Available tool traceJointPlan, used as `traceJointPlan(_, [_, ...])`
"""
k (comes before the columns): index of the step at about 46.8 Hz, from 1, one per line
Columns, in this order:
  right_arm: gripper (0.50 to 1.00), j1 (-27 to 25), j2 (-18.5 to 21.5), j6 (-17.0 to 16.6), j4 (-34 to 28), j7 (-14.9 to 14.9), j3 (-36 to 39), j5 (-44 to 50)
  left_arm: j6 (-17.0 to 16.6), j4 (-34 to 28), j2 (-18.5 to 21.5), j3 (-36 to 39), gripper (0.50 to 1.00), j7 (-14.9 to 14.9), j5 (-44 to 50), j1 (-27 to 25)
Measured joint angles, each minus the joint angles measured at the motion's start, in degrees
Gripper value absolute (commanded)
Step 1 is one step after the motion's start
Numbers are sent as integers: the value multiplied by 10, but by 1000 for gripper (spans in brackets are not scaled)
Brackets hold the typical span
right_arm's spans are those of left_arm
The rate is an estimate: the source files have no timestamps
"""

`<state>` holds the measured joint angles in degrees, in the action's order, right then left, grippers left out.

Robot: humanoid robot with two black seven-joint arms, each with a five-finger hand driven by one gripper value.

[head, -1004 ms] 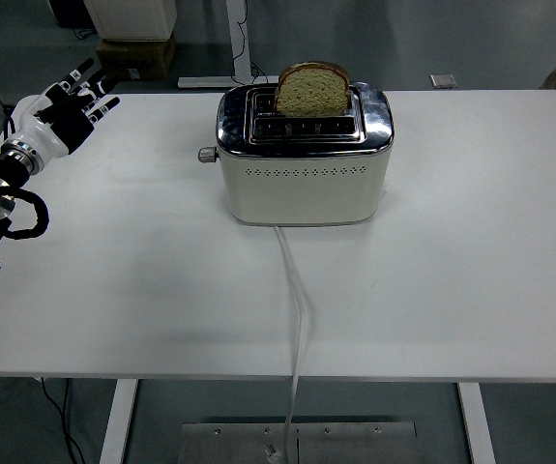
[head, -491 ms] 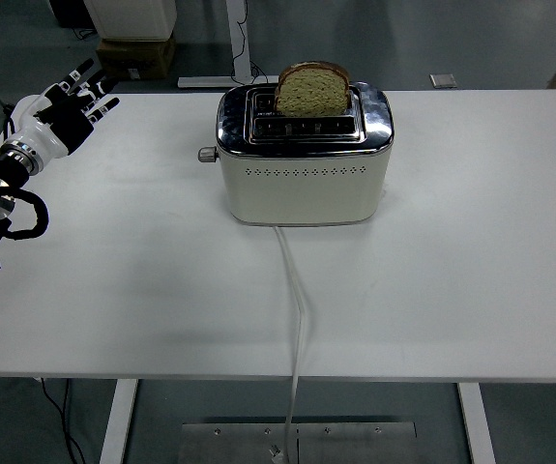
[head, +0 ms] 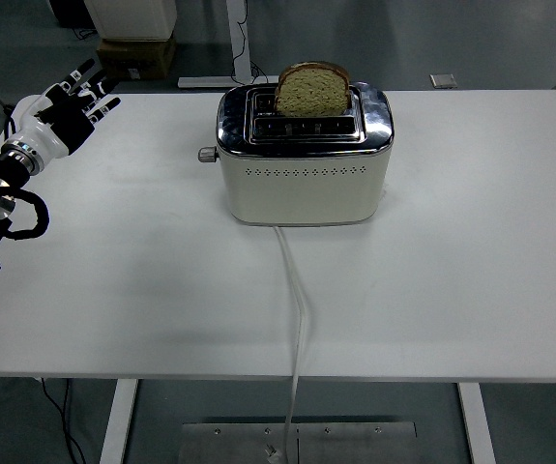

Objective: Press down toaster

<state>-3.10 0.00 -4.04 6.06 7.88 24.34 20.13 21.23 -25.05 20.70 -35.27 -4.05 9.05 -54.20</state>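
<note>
A cream and chrome toaster [head: 304,164] stands at the back middle of the white table [head: 113,280]. A slice of brown bread [head: 312,90] stands high in its far slot. Its small lever knob [head: 206,155] sticks out on the left end, near the top. My left hand [head: 73,104] hovers over the table's far left edge, fingers spread and holding nothing, well left of the toaster. My right hand is out of view.
The toaster's white cord [head: 297,309] runs from its front over the table's near edge. A cardboard box [head: 134,55] and a table leg stand on the floor behind.
</note>
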Motion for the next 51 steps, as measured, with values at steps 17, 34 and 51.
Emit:
traceJointPlan(17, [1000,0,0,0,0,0,0,0,-1,0,0,0,1000,0,0,0])
traceJointPlan(34, [1000,0,0,0,0,0,0,0,4,-14,10,5,1000,4,-47,-7])
traceJointPlan(51, [1000,0,0,0,0,0,0,0,-25,-279,159,25,1000,9,-115,1])
